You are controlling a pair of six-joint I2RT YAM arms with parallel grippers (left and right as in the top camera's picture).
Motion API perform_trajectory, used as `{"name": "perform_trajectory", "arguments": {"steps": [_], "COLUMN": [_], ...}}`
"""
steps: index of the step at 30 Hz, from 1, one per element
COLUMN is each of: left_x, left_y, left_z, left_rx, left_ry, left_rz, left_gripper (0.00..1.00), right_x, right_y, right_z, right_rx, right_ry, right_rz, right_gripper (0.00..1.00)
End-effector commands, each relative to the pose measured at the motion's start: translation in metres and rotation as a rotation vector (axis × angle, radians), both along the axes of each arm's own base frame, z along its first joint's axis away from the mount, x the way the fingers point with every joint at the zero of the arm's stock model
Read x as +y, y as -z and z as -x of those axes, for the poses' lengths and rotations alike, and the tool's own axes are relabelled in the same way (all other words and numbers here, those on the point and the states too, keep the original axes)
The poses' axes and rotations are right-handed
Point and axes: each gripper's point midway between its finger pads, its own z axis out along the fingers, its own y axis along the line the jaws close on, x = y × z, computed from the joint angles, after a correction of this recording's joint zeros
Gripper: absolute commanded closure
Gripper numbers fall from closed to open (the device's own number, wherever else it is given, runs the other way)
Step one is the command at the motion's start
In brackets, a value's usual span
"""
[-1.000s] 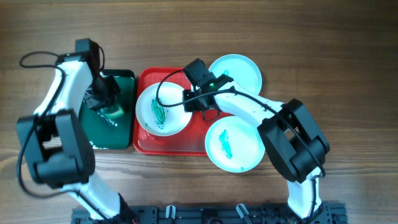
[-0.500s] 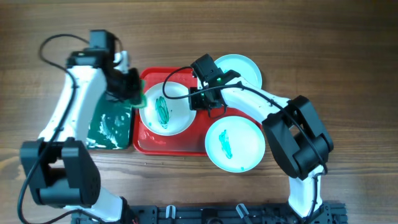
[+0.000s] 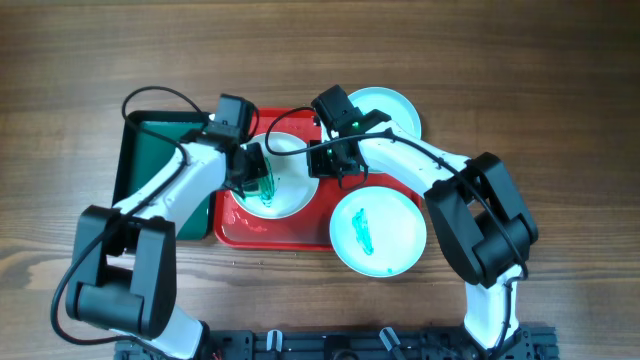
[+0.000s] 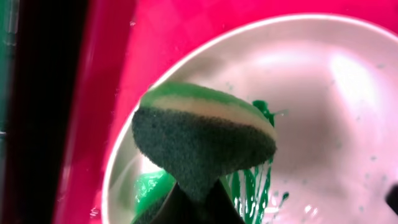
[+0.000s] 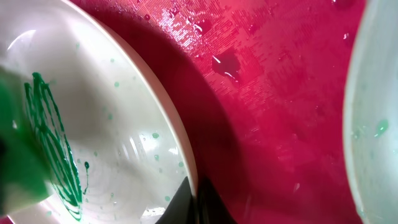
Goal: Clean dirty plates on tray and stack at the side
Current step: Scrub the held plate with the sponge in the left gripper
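Note:
The white plate [image 3: 285, 178] sits on the red tray [image 3: 300, 228], with a teal-green smear at its centre [image 4: 249, 186]. My left gripper [image 3: 256, 172] is shut on a green sponge [image 4: 205, 140] and holds it over the plate's smear. My right gripper [image 3: 322, 166] is shut on the white plate's right rim [image 5: 186, 165]. One pale cyan plate [image 3: 378, 232] with a green smear overlaps the tray's right front corner. The other pale cyan plate [image 3: 392, 112] lies behind the right arm, partly hidden.
A dark green tray [image 3: 160, 178] lies left of the red tray, wet with green streaks. The red tray's floor [image 5: 273, 81] is wet between the plates. Brown wooden table [image 3: 560, 150] lies all round.
My left gripper carried the sponge from the dark green tray rightward onto the white plate. My right gripper kept its hold on the plate's rim and barely moved.

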Motion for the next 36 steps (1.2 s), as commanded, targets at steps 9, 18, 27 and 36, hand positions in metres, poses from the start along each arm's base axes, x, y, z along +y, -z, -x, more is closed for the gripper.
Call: {"name": "perform_trajectory", "arguments": {"steps": [9, 18, 27, 36], "left_x": [-0.075, -0.065, -0.08, 0.053], "left_y": [0.019, 0.021, 0.016, 0.028], "left_z": [0.033, 0.036, 0.055, 0.062], "left_rx": [0.032, 0.076, 0.126, 0.178], "left_ry": [0.21, 0.115, 0.31, -0.141], "left_rz": [0.209, 0.224, 0.329, -0.26], "left_gripper": [0.96, 0.96, 0.96, 0.96], "right_x": [0.007, 0.024, 0.022, 0.02], "right_y": [0.007, 0.007, 0.009, 0.011], "right_z": [0.009, 0.029, 0.029, 0.026], "right_rx": [0.065, 0.132, 0.122, 0.121], "right_ry": [-0.028, -0.114, -0.125, -0.095], "right_rz": [-0.054, -0.289, -0.28, -0.258], "right_gripper": [0.96, 0.96, 0.96, 0.96]}}
